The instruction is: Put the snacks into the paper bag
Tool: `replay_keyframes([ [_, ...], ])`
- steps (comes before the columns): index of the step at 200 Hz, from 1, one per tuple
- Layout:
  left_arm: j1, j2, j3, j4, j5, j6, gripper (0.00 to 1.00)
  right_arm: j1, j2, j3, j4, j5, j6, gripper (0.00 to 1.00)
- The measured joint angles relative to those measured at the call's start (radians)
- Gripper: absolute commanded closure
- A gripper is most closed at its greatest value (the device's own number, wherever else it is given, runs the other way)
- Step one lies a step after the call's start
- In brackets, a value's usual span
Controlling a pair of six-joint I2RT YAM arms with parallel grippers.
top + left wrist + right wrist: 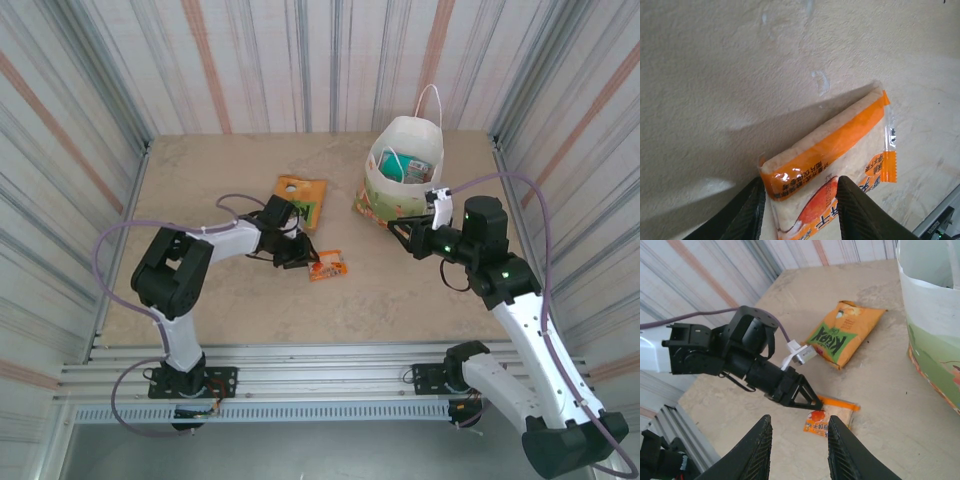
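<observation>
Overhead, orange-red packet (327, 265) lies centre frame on the counter (200, 190); paper bag (392, 200) stands upper right.
Left wrist: left fingers (747, 215) parted, straddling packet's lower end. Right wrist: right fingers (759, 450) released, empty; bag at right edge.

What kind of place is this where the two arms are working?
Probably a robot test cell in a lab, not a home or a shop. Striped panels close in a small beige table on three sides, and the left arm and right arm are bolted to a metal rail at its near edge.
</observation>
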Motion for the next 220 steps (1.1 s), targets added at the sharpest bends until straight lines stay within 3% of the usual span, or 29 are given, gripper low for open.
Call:
replay_keyframes([
  [26,-0.002,0.021,0.010,0.014,0.003,-0.001,0.80,0.005,-0.001,-0.006,0.000,0.011,0.014,0.67],
  [72,-0.012,0.031,0.029,0.016,0.019,0.005,0.97,0.005,-0.025,-0.025,0.005,0.021,0.014,0.66],
  [135,-0.024,-0.127,0.030,-0.004,0.046,0.085,1.00,0.005,-0.045,-0.085,0.084,0.001,0.040,0.60],
  [176,-0.026,-0.326,0.030,0.074,0.142,0.143,1.00,0.005,0.019,-0.103,0.148,-0.098,0.077,0.52],
  [220,-0.035,-0.416,0.034,0.159,0.245,0.188,0.99,0.006,0.082,-0.103,0.202,-0.204,0.107,0.49],
])
